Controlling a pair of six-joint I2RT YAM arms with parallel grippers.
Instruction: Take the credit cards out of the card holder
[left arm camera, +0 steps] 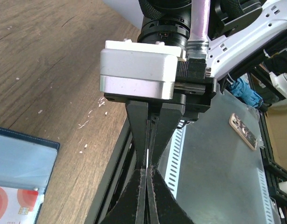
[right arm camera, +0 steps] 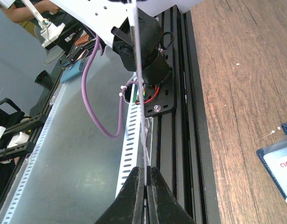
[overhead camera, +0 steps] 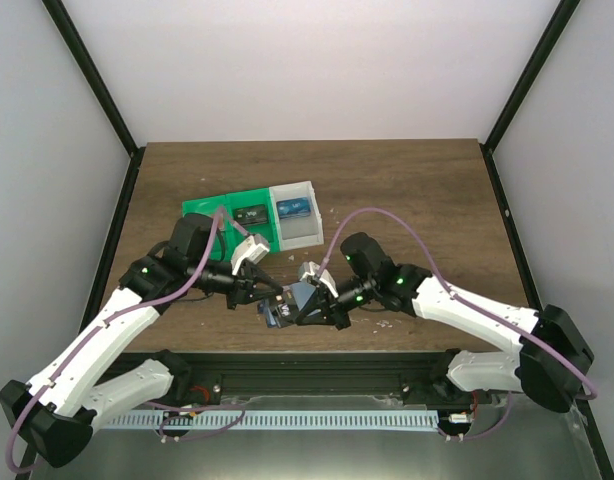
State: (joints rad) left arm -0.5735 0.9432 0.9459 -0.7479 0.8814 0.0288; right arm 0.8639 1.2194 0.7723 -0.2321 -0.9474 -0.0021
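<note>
A thin card is held up near the table's front edge, between both grippers. My right gripper [right arm camera: 144,170] is shut on this card, which I see edge-on. My left gripper [left arm camera: 147,170] is shut close to the right gripper's fingers [left arm camera: 139,135]. A thin white edge, apparently a credit card, shows between them. The blue card holder lies on the wood, with a red-spotted card [left arm camera: 8,205] in its clear pocket. The holder also shows in the right wrist view [right arm camera: 276,156]. A dark card [overhead camera: 252,215] and a blue card [overhead camera: 294,208] lie in the tray.
The green-and-white tray [overhead camera: 212,208] stands behind the grippers at mid table. Just under both grippers the table's front edge drops to a black rail [right arm camera: 190,140] and a slotted metal ledge [left arm camera: 218,186]. A purple cable [right arm camera: 94,93] loops near the left arm's base.
</note>
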